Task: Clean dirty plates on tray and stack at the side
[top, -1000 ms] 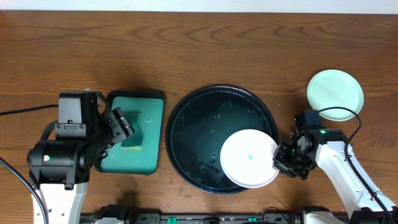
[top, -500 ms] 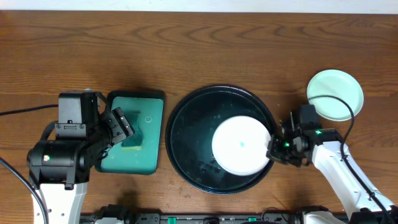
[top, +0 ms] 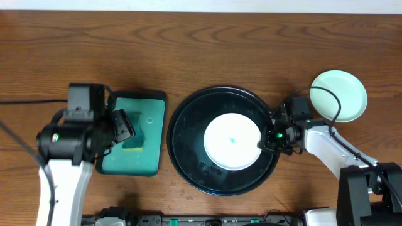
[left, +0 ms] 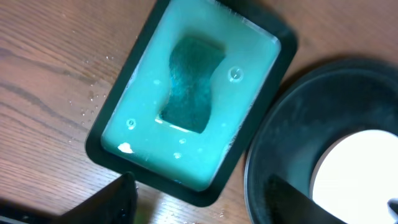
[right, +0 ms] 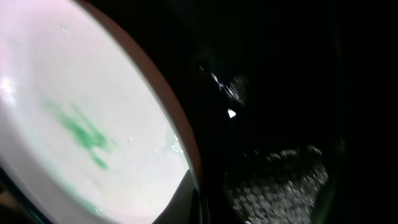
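White plate [top: 232, 140] lies in the black tray [top: 188, 116], right hand [top: 271, 137] clamped tight on its rim. Left hand [top: 124, 127] hangs open and empty over the sponge [left: 189, 84] in the teal tray [top: 152, 113].

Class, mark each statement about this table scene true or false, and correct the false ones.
1. The white plate lies inside the black tray. True.
2. The mint green plate sits on the black tray. False: it rests on the table, right of that tray.
3. A sponge lies in the teal rectangular tray. True.
4. The white plate is spotless. False: a green smear marks it.
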Action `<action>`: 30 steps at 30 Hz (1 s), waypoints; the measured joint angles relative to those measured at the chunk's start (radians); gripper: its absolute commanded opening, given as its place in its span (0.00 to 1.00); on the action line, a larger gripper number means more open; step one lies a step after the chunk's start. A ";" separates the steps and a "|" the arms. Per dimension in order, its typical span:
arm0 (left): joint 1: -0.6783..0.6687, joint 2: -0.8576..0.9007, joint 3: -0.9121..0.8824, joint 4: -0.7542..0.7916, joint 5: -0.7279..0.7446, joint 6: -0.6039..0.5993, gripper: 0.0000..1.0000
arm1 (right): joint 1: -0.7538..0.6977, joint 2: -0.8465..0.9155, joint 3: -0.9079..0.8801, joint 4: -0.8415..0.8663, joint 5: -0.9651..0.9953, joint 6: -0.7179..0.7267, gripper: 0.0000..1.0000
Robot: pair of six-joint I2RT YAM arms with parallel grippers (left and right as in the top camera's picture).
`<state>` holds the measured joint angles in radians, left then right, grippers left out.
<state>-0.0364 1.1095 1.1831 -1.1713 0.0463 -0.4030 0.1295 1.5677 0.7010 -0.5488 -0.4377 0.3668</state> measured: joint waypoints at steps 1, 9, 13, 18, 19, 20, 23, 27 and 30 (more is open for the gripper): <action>0.000 0.024 0.000 0.000 0.000 0.006 0.60 | 0.000 0.004 0.011 0.000 0.000 -0.005 0.01; 0.000 0.285 0.000 0.000 0.000 0.019 0.56 | 0.000 0.010 0.120 -0.003 -0.001 -0.016 0.01; 0.000 0.447 0.000 0.010 0.000 0.021 0.53 | 0.000 0.011 0.123 -0.020 0.000 -0.018 0.01; 0.000 0.608 0.000 0.052 0.000 0.023 0.52 | 0.000 0.039 0.123 -0.020 0.000 -0.029 0.01; 0.000 0.631 0.000 0.059 0.000 0.024 0.51 | 0.001 0.046 0.123 -0.019 0.000 -0.032 0.01; 0.000 0.652 0.000 0.068 0.000 0.026 0.49 | 0.003 0.053 0.123 -0.019 0.000 -0.035 0.01; 0.000 0.690 -0.003 0.108 0.000 0.043 0.47 | 0.014 0.058 0.123 -0.018 0.002 -0.039 0.01; 0.000 0.697 -0.037 0.175 0.000 0.049 0.47 | 0.021 0.058 0.123 -0.011 0.005 -0.039 0.01; 0.000 0.697 -0.078 0.244 0.000 0.055 0.47 | 0.037 0.058 0.123 -0.006 0.005 -0.039 0.01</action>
<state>-0.0364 1.8065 1.1049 -0.9276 0.0463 -0.3477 0.1669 1.6260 0.8238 -0.5552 -0.4324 0.3275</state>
